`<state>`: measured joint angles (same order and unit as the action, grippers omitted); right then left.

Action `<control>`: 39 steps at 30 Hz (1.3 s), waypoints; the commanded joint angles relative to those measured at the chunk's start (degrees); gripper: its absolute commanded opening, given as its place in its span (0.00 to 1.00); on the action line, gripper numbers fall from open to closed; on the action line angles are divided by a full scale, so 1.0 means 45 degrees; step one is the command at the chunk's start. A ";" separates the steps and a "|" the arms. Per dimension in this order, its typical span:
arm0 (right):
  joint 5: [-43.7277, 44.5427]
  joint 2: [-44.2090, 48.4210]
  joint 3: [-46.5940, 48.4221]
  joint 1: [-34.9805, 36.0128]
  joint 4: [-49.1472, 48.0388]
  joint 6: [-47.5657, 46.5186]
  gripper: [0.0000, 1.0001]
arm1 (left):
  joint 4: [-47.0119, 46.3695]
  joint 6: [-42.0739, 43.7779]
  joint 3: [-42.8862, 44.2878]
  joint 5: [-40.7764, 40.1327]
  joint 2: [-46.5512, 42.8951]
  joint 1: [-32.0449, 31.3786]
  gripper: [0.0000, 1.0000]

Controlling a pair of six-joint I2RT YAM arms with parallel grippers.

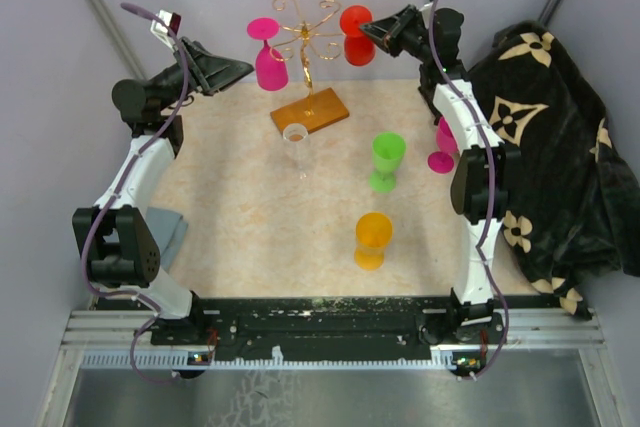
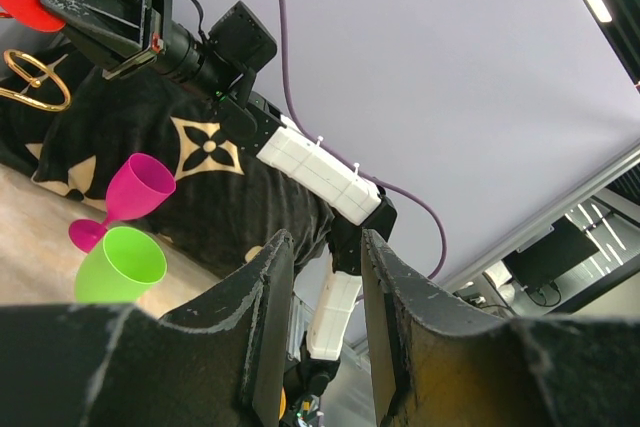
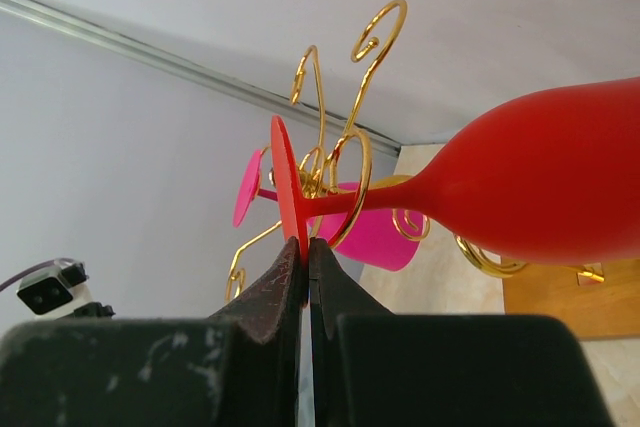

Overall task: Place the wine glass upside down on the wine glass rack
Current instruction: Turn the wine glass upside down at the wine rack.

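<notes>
Plastic, seemingly: red wine glass (image 3: 540,177) should be light, stiff, slick. Right gripper (image 3: 304,252) jaws pinch its foot rim at the wine glass rack (image 1: 310,112); left gripper (image 2: 325,245) jaws apart, empty.

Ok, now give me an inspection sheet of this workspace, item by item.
Surface: beige stone-patterned table.
Job's things: gold rack with pink glass hung upside down; red glass with its stem in a rack loop.
Clutter: clear glass, green glass, orange glass, second pink glass, all standing; grey cloth.
Claws: right claw shut on red glass's foot; left claw open, empty.
Cables: purple cables along both arms.
Surroundings: grey walls; black patterned cloth at right.
</notes>
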<state>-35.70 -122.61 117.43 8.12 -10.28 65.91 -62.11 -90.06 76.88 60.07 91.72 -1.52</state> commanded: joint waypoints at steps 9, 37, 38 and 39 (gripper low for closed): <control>0.0147 -0.0046 0.0944 -0.0243 -0.0243 -0.0074 0.00 | -0.0535 0.0094 -0.0122 0.0107 -0.0065 -0.0091 0.40; -0.0113 -0.1089 0.2031 -0.0262 -0.0509 0.0303 0.27 | -0.0516 0.0126 0.0005 0.0185 0.0105 -0.0105 0.40; -0.0123 -0.1003 0.1957 -0.0262 -0.0523 0.0286 0.27 | -0.0515 0.0116 0.0005 0.0204 0.0096 -0.0101 0.40; -0.0104 -0.0921 0.1880 -0.0272 -0.0541 0.0262 0.27 | -0.0503 0.0122 0.0005 0.0222 0.0087 -0.0096 0.40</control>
<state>-36.01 -129.93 127.17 7.35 -10.35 67.59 -62.59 -90.06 76.23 60.14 91.74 -1.56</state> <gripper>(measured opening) 0.268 0.400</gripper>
